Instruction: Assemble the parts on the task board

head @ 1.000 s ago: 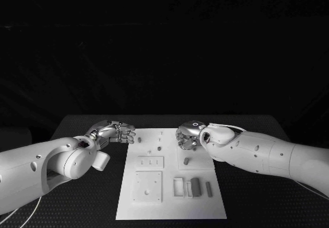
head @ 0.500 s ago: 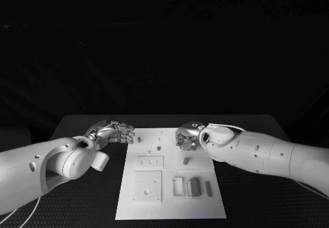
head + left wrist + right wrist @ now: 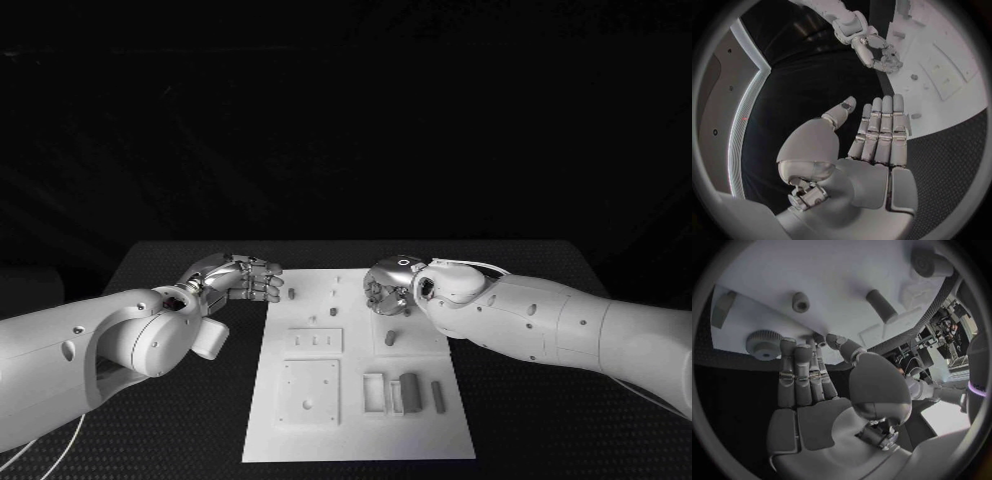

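Observation:
The white task board (image 3: 361, 420) lies in the middle of the black table. Small grey parts stand on it: two pegs (image 3: 293, 295) near its far edge, a short cylinder (image 3: 392, 339) mid-right and upright bars (image 3: 413, 392) near the front. My right hand (image 3: 387, 287) hangs over the board's far right part. In the right wrist view its fingers (image 3: 795, 370) reach down to the board (image 3: 817, 270) beside a knurled round part (image 3: 764, 343), holding nothing. My left hand (image 3: 245, 278) hovers just off the board's far left corner, its fingers (image 3: 879, 130) straight and empty.
Recessed plates (image 3: 316, 343) and a square block (image 3: 310, 392) sit on the board's left half. A slotted holder (image 3: 378, 392) stands by the bars. Black table (image 3: 173, 440) surrounds the board. The right wrist view shows a small holed peg (image 3: 801, 302) and a cylinder (image 3: 881, 305) beyond the fingers.
My right hand has shifted slightly to the left over the board's far part. The left hand has stayed in place.

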Robot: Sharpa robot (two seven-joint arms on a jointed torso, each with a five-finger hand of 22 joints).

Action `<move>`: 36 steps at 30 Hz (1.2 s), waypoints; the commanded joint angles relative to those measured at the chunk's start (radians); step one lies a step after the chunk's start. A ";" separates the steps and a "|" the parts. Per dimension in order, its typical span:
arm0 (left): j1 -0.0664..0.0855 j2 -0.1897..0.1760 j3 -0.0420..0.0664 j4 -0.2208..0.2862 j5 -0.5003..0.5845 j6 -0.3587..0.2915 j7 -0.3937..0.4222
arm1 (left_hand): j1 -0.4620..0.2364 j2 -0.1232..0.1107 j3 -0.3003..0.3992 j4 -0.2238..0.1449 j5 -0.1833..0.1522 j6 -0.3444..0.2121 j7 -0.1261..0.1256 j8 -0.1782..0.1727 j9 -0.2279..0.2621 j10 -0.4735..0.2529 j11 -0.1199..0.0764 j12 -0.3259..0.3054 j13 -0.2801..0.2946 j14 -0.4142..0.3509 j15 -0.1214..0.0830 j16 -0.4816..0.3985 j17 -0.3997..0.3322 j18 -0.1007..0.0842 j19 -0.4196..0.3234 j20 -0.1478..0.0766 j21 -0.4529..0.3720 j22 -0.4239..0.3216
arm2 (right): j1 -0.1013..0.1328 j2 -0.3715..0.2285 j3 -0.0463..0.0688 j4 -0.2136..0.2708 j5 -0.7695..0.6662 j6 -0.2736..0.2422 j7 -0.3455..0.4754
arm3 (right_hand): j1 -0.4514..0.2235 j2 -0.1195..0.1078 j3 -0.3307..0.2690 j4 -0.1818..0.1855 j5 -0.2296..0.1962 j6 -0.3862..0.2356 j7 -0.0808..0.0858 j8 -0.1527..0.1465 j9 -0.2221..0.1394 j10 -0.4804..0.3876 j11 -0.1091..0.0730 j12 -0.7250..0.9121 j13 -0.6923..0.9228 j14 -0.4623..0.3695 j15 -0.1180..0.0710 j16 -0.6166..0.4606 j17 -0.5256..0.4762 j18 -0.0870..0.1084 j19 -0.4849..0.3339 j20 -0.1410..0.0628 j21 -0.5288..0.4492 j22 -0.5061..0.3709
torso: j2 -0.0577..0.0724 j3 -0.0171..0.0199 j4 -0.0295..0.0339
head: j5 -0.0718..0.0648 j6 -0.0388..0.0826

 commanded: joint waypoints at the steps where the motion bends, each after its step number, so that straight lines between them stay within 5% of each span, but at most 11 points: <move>1: 0.001 0.005 0.000 -0.001 0.004 0.019 0.005 | -0.007 -0.003 -0.002 0.007 0.000 0.001 0.005 -0.006 -0.001 0.003 0.004 -0.004 -0.001 0.001 0.005 -0.004 0.002 0.019 0.002 0.003 -0.005 0.001 | -0.003 0.011 -0.002 -0.014 -0.007 0.033 0.002 | 0.000 0.021 -0.001 0.010 0.002 0.005 -0.004 0.004 0.003 0.001 -0.004 0.008 0.004 0.001 -0.005 0.007 -0.002 0.045 0.004 -0.007 0.008 0.024 | 0.001 -0.0002 0.0000 | -0.001 -0.002; 19: 0.001 0.009 0.000 -0.004 0.004 0.023 0.003 | -0.007 -0.002 -0.002 0.007 0.000 0.001 0.005 -0.007 -0.002 0.004 0.005 -0.006 -0.001 0.001 0.005 -0.005 0.003 0.019 0.002 0.004 -0.006 0.002 | -0.003 0.045 -0.002 -0.043 -0.036 0.058 -0.026 | -0.006 0.042 -0.003 0.012 0.002 0.034 -0.015 0.014 0.012 0.024 -0.017 0.025 0.038 0.002 -0.019 0.034 -0.012 0.045 0.005 -0.014 0.031 0.024 | 0.001 -0.0002 0.0001 | -0.001 -0.003; 26: 0.001 0.009 0.000 -0.005 0.004 0.024 0.002 | -0.007 -0.002 -0.002 0.007 0.000 0.001 0.005 -0.007 -0.002 0.004 0.005 -0.007 -0.001 0.001 0.005 -0.006 0.003 0.019 0.002 0.004 -0.006 0.002 | -0.004 0.054 -0.002 -0.052 -0.055 0.016 -0.039 | 0.030 0.067 0.018 -0.025 0.003 0.058 -0.024 0.020 0.020 0.047 -0.029 0.042 0.073 0.000 -0.030 0.051 -0.018 0.045 0.005 -0.019 0.051 0.024 | 0.002 0.0008 -0.0009 | -0.001 -0.003; 36: 0.001 0.011 0.000 -0.007 0.004 0.023 0.003 | -0.006 -0.002 -0.002 0.007 0.000 0.001 0.005 -0.007 -0.003 0.004 0.005 -0.007 -0.002 0.001 0.005 -0.006 0.003 0.019 0.002 0.004 -0.006 0.002 | -0.004 0.066 -0.002 -0.051 -0.055 -0.018 -0.049 | 0.011 0.085 0.024 -0.015 0.003 0.094 -0.037 0.029 0.030 0.070 -0.041 0.058 0.113 0.011 -0.042 0.072 -0.026 0.045 0.014 -0.024 0.077 0.024 | 0.002 0.0001 0.0002 | -0.001 -0.002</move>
